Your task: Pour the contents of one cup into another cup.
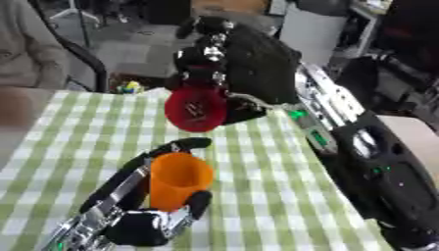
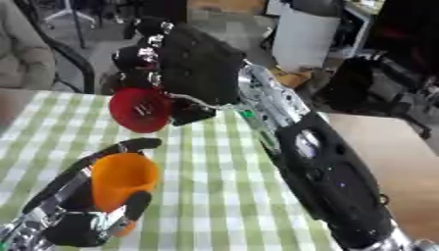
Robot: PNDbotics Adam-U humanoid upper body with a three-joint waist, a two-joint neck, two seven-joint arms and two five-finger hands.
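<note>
Both views looked down from the robot's head at the green checked table (image 1: 257, 186), from close up. They faced forward, away from the robot, with the room at the top of the frame. The two eyes sat side by side, so both showed the orange cup (image 1: 178, 180) at lower left and the red cup (image 2: 140, 110) above it. In the right eye view everything sat further left.

Soft, even daylight fills both views, brightest on the white squares of the cloth. The whole picture is slightly blurred. The green-and-white checked cloth on the worktop (image 1: 257, 186) shows only faint shadow beneath the left robot hand (image 1: 141, 215). No glare.
</note>
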